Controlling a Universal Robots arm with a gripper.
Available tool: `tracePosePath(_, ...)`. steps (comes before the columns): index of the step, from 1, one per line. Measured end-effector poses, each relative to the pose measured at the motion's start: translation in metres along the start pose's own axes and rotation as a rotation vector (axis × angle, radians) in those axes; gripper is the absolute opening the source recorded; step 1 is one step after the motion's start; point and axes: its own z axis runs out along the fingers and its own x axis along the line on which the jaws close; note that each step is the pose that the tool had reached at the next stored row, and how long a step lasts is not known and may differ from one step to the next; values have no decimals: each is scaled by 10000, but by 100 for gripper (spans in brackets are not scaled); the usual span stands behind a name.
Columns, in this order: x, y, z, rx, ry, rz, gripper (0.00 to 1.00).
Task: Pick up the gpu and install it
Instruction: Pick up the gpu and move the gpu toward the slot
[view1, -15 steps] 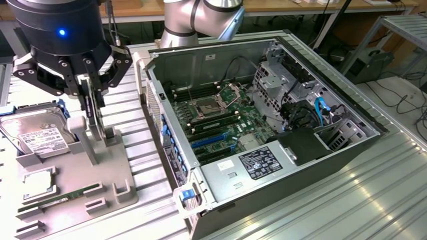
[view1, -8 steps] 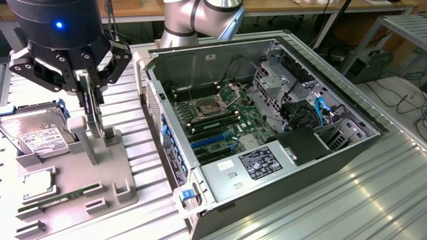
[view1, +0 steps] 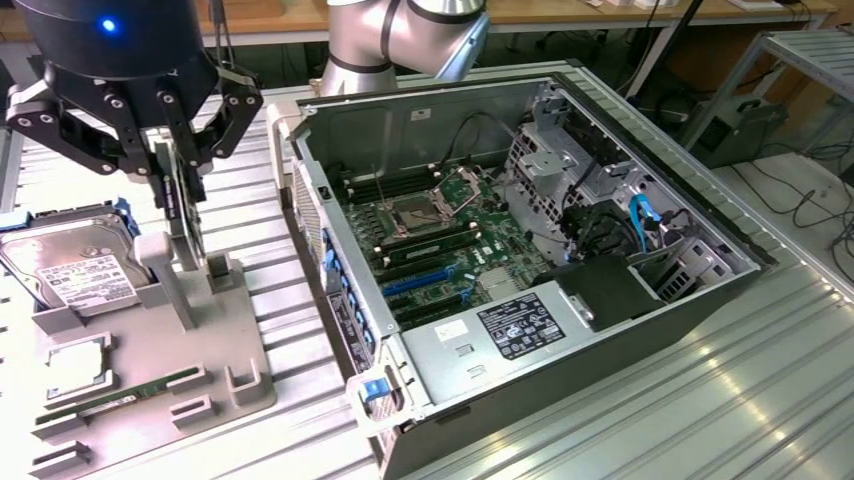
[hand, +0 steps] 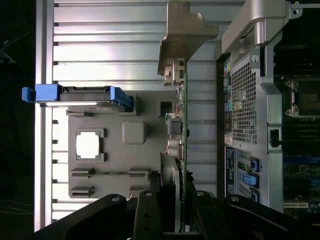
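I see my gripper (view1: 174, 172) closed on the top edge of the thin flat black gpu card (view1: 188, 225), which stands upright right under it in the grey plastic holder (view1: 240, 385), beside the open computer case (view1: 400, 130).

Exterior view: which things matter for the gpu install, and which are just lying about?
In the job: gpu; gripper, clamped on it; open computer case.
Lying about: hard drive, memory stick, square chip, all on the gray tray.
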Motion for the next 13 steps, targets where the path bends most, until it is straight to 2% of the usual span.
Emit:
tracePosePath(3,0,3,-33,108,0,1,28)
tracePosePath(8,2,10,-118,216,-1,3,28)
tracePosePath(9,2,12,-140,252,0,4,28)
tracePosePath(11,2,14,-159,339,-2,6,28)
tracePosePath(13,2,15,-188,495,0,6,28)
